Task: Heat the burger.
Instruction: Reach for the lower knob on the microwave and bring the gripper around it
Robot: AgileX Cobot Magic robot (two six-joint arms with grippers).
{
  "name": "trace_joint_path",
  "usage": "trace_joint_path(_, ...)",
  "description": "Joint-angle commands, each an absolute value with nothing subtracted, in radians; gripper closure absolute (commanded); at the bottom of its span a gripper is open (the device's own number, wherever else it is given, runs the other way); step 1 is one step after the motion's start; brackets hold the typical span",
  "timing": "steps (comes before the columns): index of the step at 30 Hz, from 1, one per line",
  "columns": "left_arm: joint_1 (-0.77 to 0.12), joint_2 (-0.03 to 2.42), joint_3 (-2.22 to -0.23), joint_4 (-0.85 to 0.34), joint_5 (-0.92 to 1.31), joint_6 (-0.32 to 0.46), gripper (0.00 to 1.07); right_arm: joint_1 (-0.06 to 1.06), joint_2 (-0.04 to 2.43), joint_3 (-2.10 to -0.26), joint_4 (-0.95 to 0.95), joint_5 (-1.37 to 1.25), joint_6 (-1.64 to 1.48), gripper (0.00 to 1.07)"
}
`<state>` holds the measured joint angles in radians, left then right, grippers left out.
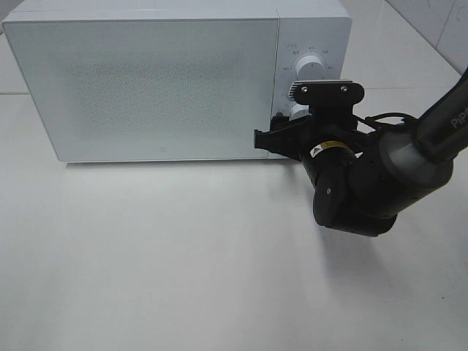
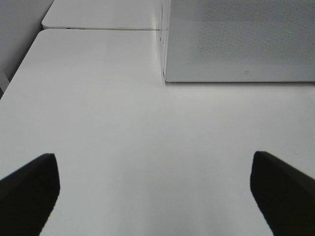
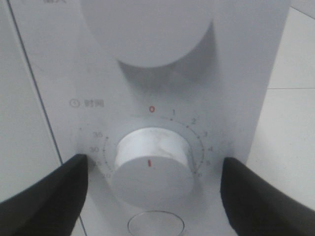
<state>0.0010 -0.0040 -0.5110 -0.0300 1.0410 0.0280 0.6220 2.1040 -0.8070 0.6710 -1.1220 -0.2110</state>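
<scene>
Exterior high view: no sight of the burger, here or from either wrist. Cannot tell where it lies, with only the microwave standing shut on the white table and its speckled, frosted door giving nothing of the inside.

Right claw up against the control panel, released, fingers spread to either side of the timer knob and clear of it, grasping nothing. From above, covers most of that knob, together with the black wrist mount and the bulky right arm; upper knob showing in full. Left claw also released, spread wide over bare table, near the microwave's front corner.

Cut off in the right wrist view: the upper knob's top and a round button under the timer knob.

Readable around the timer knob: a red 0, then 1 to 6 on one side, 20, 30 and 35 on the other, one number between them half hidden by a fingertip. Beside a clock symbol, two Chinese characters. On the arm, "PiP", running off the frame edge.
</scene>
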Motion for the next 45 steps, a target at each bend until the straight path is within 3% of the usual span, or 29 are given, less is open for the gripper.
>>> trace_joint_path(1,0.002,-0.027,-0.505,-0.032,1.038,0.020,0.09,0.608,2.099,-0.830,0.655,-1.146,-0.209,0.34)
trace_joint_path(19,0.002,-0.026,-0.505,-0.031,1.038,0.020,0.09,0.618,2.060,-0.826,0.665,-1.145,-0.218,0.34)
trace_joint_path(24,0.002,-0.026,-0.505,-0.030,1.038,0.020,0.09,0.618,2.060,-0.826,0.665,-1.146,-0.217,0.41)
trace_joint_path(26,0.002,-0.026,-0.505,-0.030,1.038,0.020,0.09,0.618,2.060,-0.826,0.664,-1.146,-0.217,0.56)
trace_joint_path(27,0.002,-0.026,-0.505,-0.030,1.038,0.020,0.09,0.618,2.060,-0.826,0.664,-1.146,-0.217,0.56)
trace_joint_path(29,0.002,-0.026,-0.505,-0.030,1.038,0.020,0.09,0.618,2.060,-0.826,0.663,-1.147,-0.203,0.75)
trace_joint_path(30,0.002,-0.026,-0.505,-0.030,1.038,0.020,0.09,0.618,2.060,-0.826,0.663,-1.147,-0.203,0.75)
trace_joint_path(32,0.002,-0.026,-0.505,-0.030,1.038,0.020,0.09,0.618,2.064,-0.826,0.655,-1.162,-0.202,0.98)
trace_joint_path(35,0.002,-0.026,-0.505,-0.030,1.038,0.020,0.09,0.618,2.064,-0.826,0.654,-1.180,-0.202,1.07)
trace_joint_path(45,0.002,-0.026,-0.505,-0.030,1.038,0.020,0.09,0.618,2.064,-0.826,0.651,-1.249,-0.202,1.07)
